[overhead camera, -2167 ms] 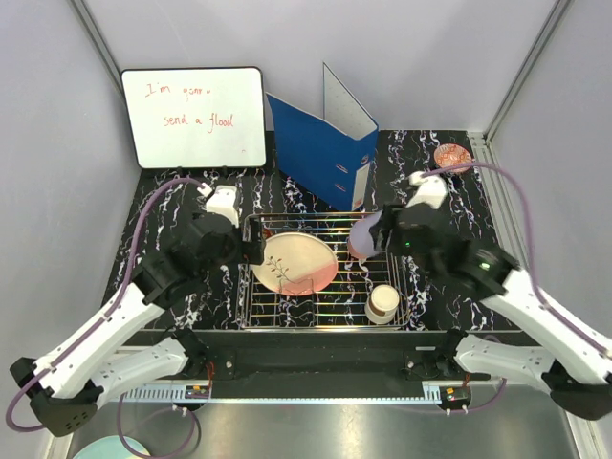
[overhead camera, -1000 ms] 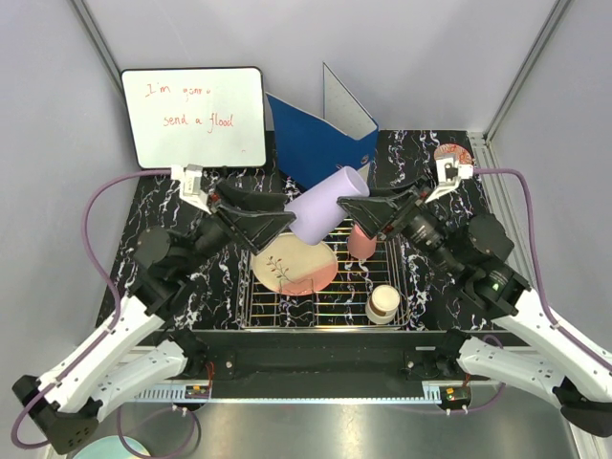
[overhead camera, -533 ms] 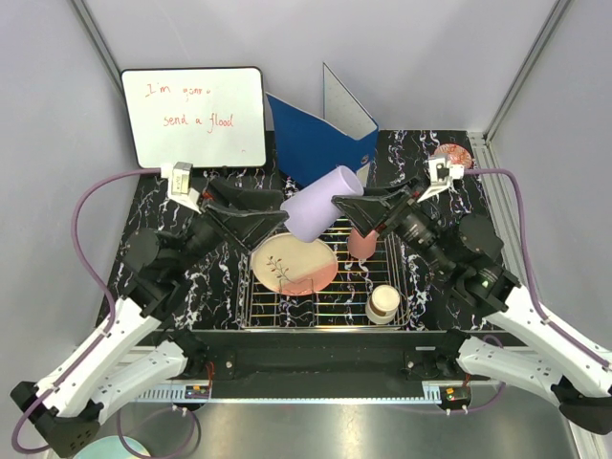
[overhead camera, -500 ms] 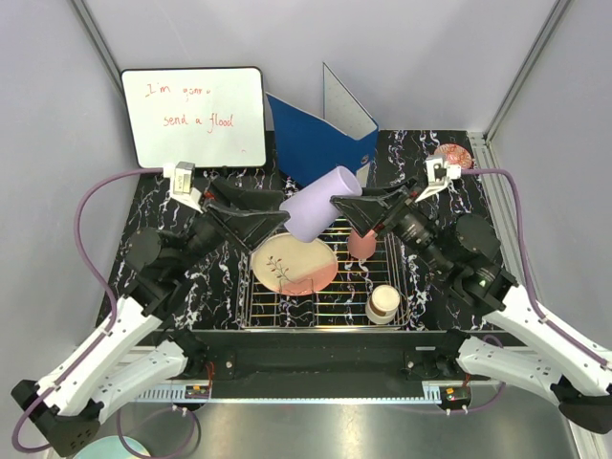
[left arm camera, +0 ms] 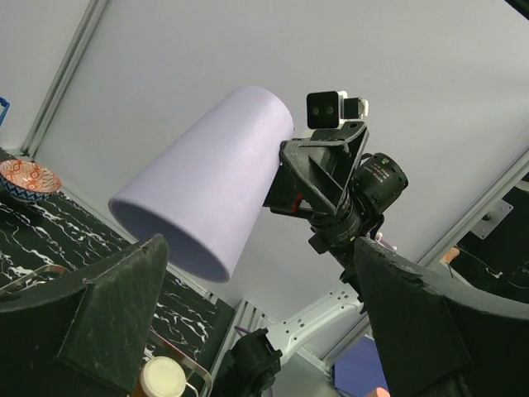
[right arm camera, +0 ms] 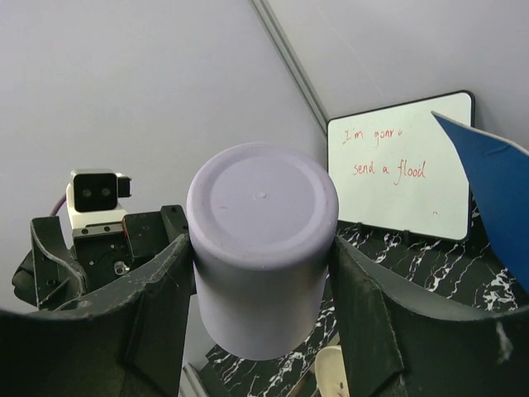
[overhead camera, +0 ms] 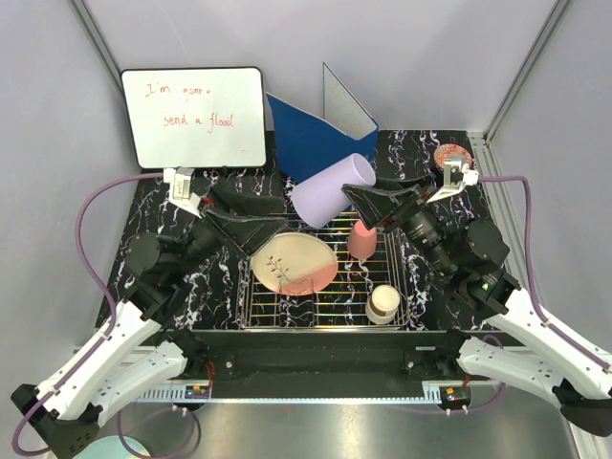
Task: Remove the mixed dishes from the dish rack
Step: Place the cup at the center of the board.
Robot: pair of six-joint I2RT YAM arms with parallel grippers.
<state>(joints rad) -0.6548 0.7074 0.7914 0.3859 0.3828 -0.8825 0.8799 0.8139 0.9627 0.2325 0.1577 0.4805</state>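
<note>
A lavender cup (overhead camera: 330, 189) (right arm camera: 262, 256) hangs on its side above the back of the dish rack (overhead camera: 330, 304), with my right gripper (overhead camera: 356, 201) (right arm camera: 263, 277) shut on its base end. My left gripper (overhead camera: 277, 215) (left arm camera: 260, 248) stands wide open just left of the cup's mouth (left arm camera: 207, 207) and does not touch it. In the rack lie a cream-and-pink plate (overhead camera: 295, 263), an upturned pink cup (overhead camera: 361, 241) and a cream-brown cup (overhead camera: 382, 303) (left arm camera: 161, 376). A red-patterned bowl (overhead camera: 451, 155) (left arm camera: 25, 178) sits on the table at the back right.
A whiteboard (overhead camera: 194, 117) (right arm camera: 401, 169) leans at the back left. A blue ring binder (overhead camera: 320, 143) (right arm camera: 492, 198) stands open just behind the rack, under the raised cup. White walls with metal frame posts close in both sides.
My right gripper has carried the lavender cup well up and then a little to the right, away from the left gripper. The left gripper has stayed wide open and no longer brackets the cup.
</note>
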